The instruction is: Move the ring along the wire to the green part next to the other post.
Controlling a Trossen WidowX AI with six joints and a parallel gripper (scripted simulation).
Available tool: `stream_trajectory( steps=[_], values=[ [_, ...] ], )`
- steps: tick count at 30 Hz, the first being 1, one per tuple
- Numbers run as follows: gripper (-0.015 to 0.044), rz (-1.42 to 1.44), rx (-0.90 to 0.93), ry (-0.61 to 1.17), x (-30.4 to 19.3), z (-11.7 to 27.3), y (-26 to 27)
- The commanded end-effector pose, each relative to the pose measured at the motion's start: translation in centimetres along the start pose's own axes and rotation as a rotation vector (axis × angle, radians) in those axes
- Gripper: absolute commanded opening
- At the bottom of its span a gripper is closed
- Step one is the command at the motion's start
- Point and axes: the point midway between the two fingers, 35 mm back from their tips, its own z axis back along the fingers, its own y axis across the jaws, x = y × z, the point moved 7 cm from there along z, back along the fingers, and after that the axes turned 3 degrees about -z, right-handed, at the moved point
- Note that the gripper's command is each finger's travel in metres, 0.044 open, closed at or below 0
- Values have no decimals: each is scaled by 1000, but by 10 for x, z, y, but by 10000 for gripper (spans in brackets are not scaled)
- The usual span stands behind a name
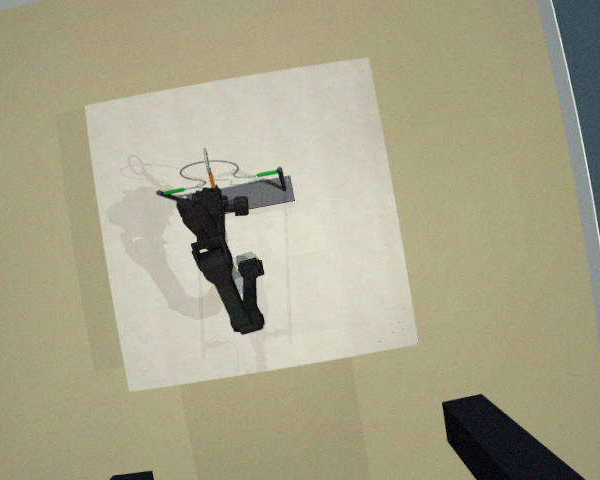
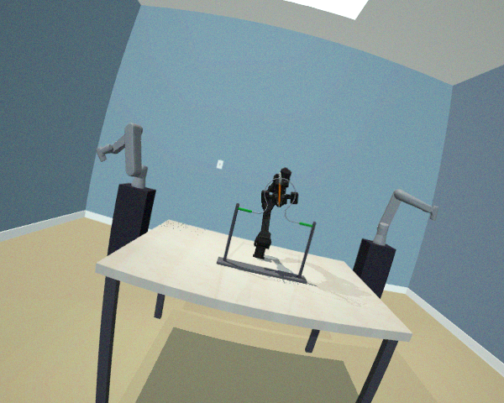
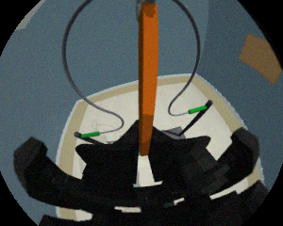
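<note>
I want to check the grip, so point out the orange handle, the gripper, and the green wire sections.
orange handle (image 3: 148,75), wrist view, mid-shaft
gripper (image 3: 143,151), wrist view, between fingertips, shut on the handle's base
green wire sections (image 1: 267,173), top view, middle of one

No text, label, brand, number or sign can be read in any view; the small white plate (image 2: 219,164) on the blue wall (image 2: 286,108) is blank at this size, and the arm (image 1: 222,268), table (image 2: 191,277) and pedestals (image 2: 130,217) carry no markings that show
</note>
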Motion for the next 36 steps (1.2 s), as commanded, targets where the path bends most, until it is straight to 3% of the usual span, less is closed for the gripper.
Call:
stream_trajectory(
  steps=[1,36],
  values=[
    [-150,51,-28,-10,0,0,-1],
    [-150,454,-249,-82,-2,-2,-8]
  ],
)
